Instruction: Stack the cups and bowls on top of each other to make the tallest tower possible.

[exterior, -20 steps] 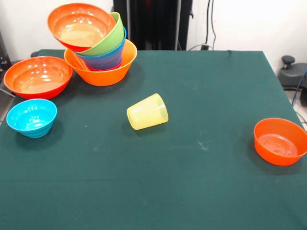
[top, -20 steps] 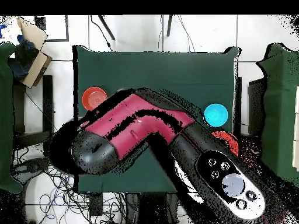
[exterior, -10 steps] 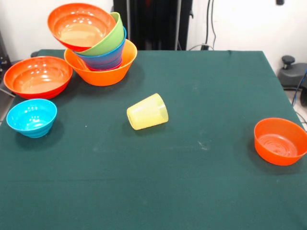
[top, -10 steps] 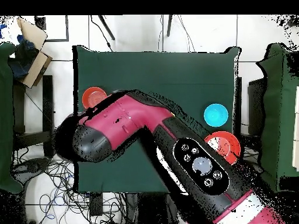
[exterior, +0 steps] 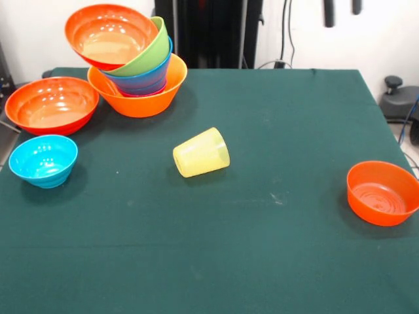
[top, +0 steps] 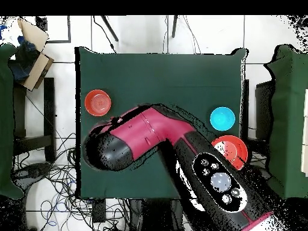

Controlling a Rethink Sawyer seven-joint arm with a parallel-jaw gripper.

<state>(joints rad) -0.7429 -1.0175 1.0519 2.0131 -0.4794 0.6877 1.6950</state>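
Pale-yellow cup (exterior: 201, 152) lies tipped mid-table; leaning bowl tower (exterior: 131, 62) far left — three bowls loose.

bowls: 8, five nested in the tower (exterior: 134, 72), three loose | cup (exterior: 201, 152): 1 | tabletop (exterior: 262, 216): 1

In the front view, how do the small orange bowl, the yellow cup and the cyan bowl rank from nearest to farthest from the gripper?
From the gripper at the top edge:
1. Small orange bowl, right side.
2. Yellow cup, lying at the table's middle.
3. Cyan bowl, far left.
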